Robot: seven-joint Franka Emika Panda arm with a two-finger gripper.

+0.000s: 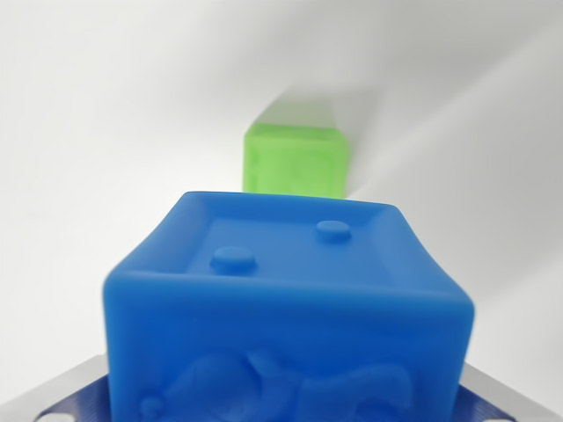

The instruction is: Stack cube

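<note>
A blue cube [286, 299] fills the lower half of the wrist view, very close to the camera. Its top face has a raised rim and two round studs, and its near face carries a relief figure. My gripper [283, 406] is shut on it: a grey finger with a blue pad [66, 397] presses against its left side, and a second finger [503, 403] against its right. Beyond it, higher in the picture, a green cube [295, 161] rests on the white surface, blurred and untouched.
A plain white surface [106, 114] surrounds both cubes, with soft shadows running diagonally at the upper right.
</note>
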